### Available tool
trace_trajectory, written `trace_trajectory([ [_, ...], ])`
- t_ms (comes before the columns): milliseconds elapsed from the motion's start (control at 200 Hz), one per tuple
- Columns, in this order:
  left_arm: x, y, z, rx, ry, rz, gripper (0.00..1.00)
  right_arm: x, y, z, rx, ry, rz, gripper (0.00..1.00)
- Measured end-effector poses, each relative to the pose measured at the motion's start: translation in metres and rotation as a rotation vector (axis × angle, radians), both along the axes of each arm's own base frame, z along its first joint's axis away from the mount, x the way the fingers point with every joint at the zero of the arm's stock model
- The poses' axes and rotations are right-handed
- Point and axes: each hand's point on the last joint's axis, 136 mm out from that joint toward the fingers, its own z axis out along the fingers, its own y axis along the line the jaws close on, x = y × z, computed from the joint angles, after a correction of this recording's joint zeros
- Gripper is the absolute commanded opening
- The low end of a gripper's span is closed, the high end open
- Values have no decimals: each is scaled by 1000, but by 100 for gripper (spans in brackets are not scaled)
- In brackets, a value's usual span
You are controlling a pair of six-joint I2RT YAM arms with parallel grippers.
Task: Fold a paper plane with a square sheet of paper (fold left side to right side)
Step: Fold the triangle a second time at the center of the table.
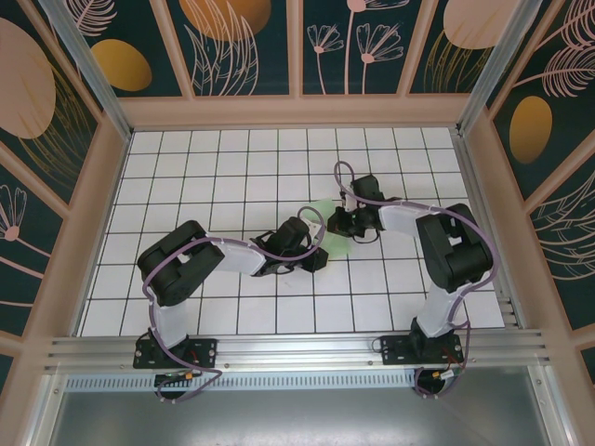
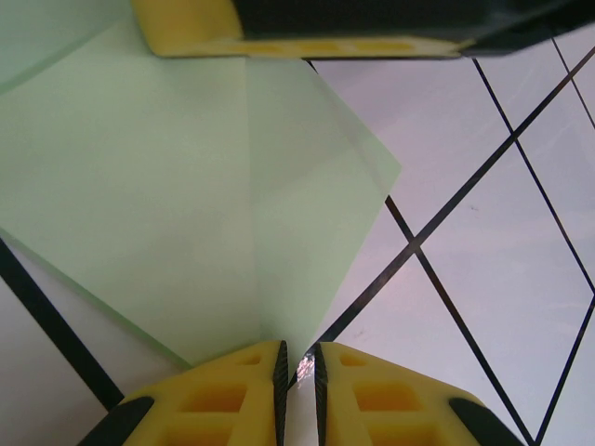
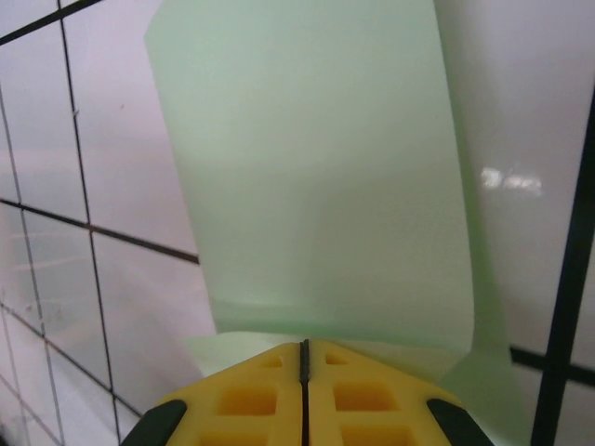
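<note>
**Thin green paper held mid-bench**

Top: the paper (image 1: 335, 246) sits at the middle of the gridded bench (image 1: 204, 177), between the left end effector (image 1: 314, 253) and the right end effector (image 1: 340, 223). The walls stand well off.

Left wrist: the left end effector (image 2: 297, 349) has its jaws a slit apart at a paper (image 2: 186, 204) corner. I cannot tell whether it grips.

Right wrist: the right end effector (image 3: 304, 344) is pressed together, pinching the paper's (image 3: 316, 186) edge.

The paper looks light, floppy and easily torn, so hold it by edges or corners.

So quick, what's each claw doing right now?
Left gripper: nearly shut at a corner of the green sheet; a grip cannot be told.
Right gripper: shut, pinching the green sheet.
</note>
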Motion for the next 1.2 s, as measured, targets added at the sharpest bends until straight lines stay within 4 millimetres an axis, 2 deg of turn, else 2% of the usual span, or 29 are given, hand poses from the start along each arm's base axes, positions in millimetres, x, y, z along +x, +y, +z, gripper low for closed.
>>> trace_trajectory([
  [165,0,1,0,1,-2,2,20,5,-8,-12,-37,16,-25,10],
  [355,-2,3,0,0,-5,-1,20,6,-9,-12,-43,21,-22,10],
  [661,-27,22,2,25,33,-23,21,5,-8,-13,-42,22,-20,10],
  [751,-29,25,8,21,42,-27,21,5,-8,-13,-43,22,-19,10],
  [926,-11,22,30,-26,23,-5,21,5,-8,-13,-42,21,-19,10],
  [1056,10,4,53,-74,-12,-6,21,4,-8,-13,-43,21,-18,10],
  [1126,18,-7,56,-86,-23,-15,21,4,-8,-13,-43,21,-18,10],
  [1201,22,-14,49,-81,-12,-25,21,5,-7,-13,-41,19,-18,10],
])
